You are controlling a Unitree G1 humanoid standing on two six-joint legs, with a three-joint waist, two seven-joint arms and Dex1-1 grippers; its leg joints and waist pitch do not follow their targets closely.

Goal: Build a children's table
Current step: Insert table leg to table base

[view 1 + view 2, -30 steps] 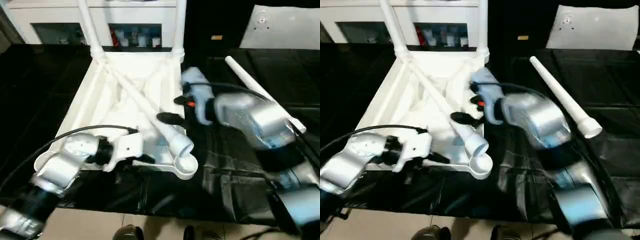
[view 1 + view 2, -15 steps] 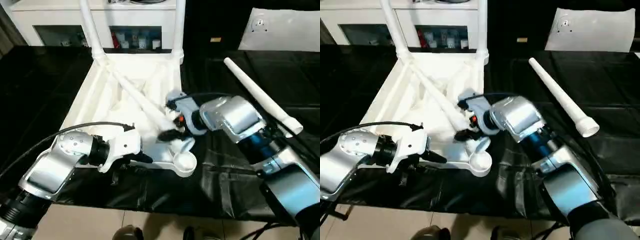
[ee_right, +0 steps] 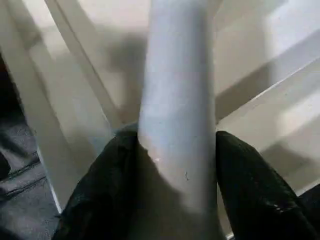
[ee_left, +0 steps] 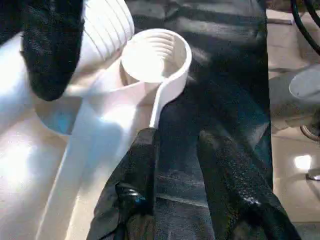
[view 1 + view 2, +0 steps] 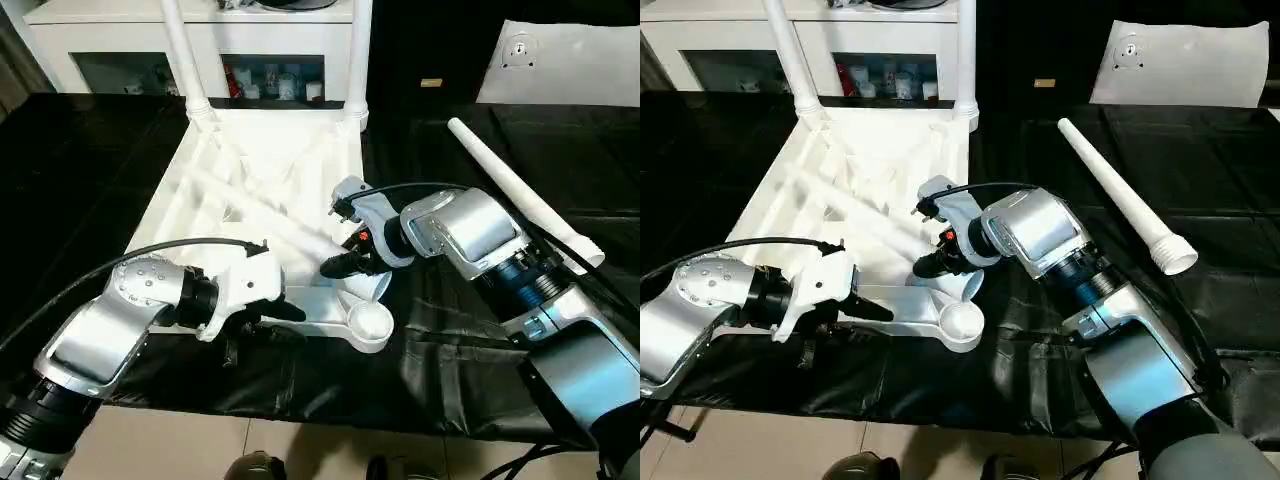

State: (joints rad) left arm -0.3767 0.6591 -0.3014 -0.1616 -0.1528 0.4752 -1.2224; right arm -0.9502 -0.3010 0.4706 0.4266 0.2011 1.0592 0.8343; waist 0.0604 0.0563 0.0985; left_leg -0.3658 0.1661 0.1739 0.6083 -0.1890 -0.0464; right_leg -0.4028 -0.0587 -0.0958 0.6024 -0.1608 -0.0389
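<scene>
Lying slantwise across the upturned tabletop (image 5: 262,160), the loose leg (image 5: 270,215) points its wide end at the near-right corner socket (image 5: 368,325). Right claw (image 3: 175,165) straddles it, fingers closing. Left claw (image 4: 175,150) stands open at the tabletop's near rim. Another leg (image 5: 520,190) lies on the bench (image 5: 470,350), rightward.

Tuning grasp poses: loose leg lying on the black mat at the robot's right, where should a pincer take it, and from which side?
Probably from above, on the plain shaft around mid-length. The leg lies flat on the black mat with open room all along it, so fingers can straddle the tube across its width. It tapers, with a flared end toward the robot; the smooth middle likely gives the most even, balanced hold.
</scene>
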